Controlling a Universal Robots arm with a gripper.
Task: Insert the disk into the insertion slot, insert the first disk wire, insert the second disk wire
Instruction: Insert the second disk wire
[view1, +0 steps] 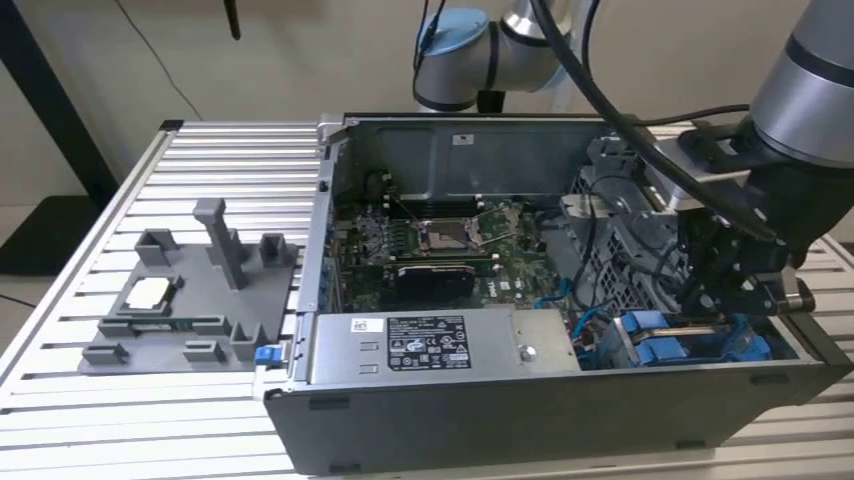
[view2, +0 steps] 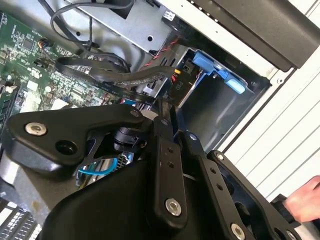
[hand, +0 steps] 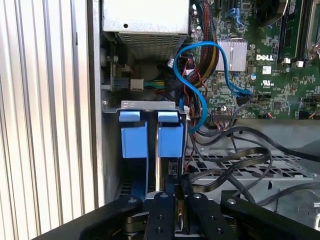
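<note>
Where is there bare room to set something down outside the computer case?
The slatted table is bare behind the grey fixture tray and in front of it, at the exterior view's left. Inside the computer case, cables and the gripper crowd the insertion slot.

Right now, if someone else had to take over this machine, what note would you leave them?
Gripper: low inside the open computer case, right over the insertion slot.
Blue plastic pieces stand in the slot; whether the disk is fully seated is unclear.
A blue cable loops beside it.
Wires: no connection visibly made, so treat both as left to do.
A person's hand is close by.
</note>
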